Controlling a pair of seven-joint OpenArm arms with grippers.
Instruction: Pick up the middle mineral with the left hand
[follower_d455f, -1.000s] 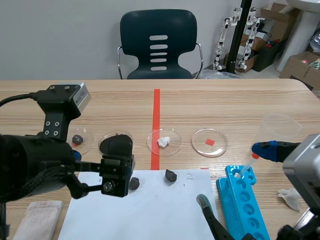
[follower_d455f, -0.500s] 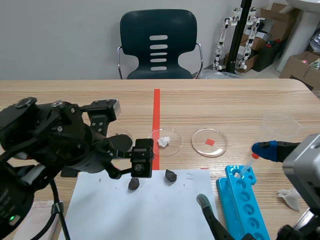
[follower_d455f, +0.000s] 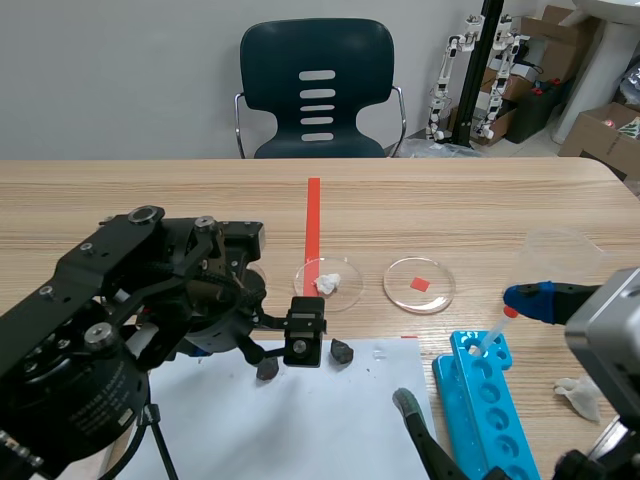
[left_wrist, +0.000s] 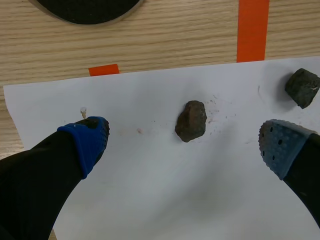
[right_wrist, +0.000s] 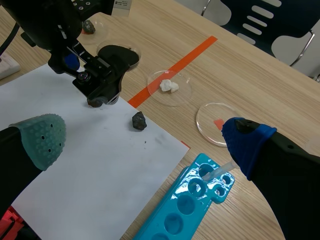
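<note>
Left wrist view: the left gripper (left_wrist: 186, 141) was held wide open over the paper (left_wrist: 150, 195), and the middle stone (left_wrist: 190, 121) was found between its fingers, slightly ahead of the tips. A straight descent before closing was judged advisable, the neighbouring stone (left_wrist: 302, 88) being left untouched.

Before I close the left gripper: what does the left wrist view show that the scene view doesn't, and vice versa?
Only the left wrist view: the left gripper open, one finger on each side of the brown rounded mineral, neither touching it. Only the scene view: the clear dish with white lumps, the clear dish with a red chip, the blue plastic tube rack. Both: the white paper sheet, the dark angular mineral.
</note>
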